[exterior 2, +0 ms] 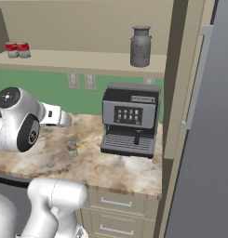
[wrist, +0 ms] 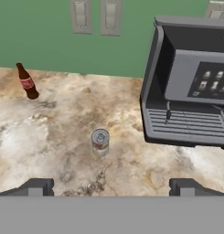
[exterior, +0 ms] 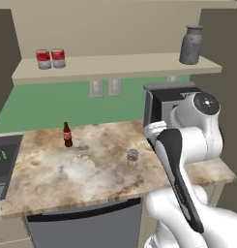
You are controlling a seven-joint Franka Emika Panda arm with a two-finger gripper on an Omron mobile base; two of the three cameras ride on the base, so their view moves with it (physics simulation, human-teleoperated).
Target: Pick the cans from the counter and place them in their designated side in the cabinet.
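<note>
While upright on the marbled surface [exterior: 52, 169], sits alone: one can [wrist: 100, 141] with a greyish label and a red patch, ahead of the pincer [wrist: 111, 186] and between its two fingertips [wrist: 36, 186] as seen in the hand view, slightly toward the left one. Not touched, not held. Pincer spread wide open, nothing between the jaws, hanging above the surface short of the can.

Counted, cans: three. One on the surface, about midway across its depth in the left base view. Two more [exterior: 51, 58] with red-and-white labels, upright and just beside each other, at the left end of the cabinet [exterior: 115, 65] shelf board.

Counted, others: one slim brown bottle [wrist: 27, 82] with a red label, upright, well apart from the can, back and to the left near the green wall [wrist: 49, 50]. One coffee machine [wrist: 191, 87], dark grey, to the right of the can and near it. One grey metal jug [exterior: 191, 44] at the right end of the shelf board. Two wall outlets [wrist: 95, 17] side by side above the surface.
</note>
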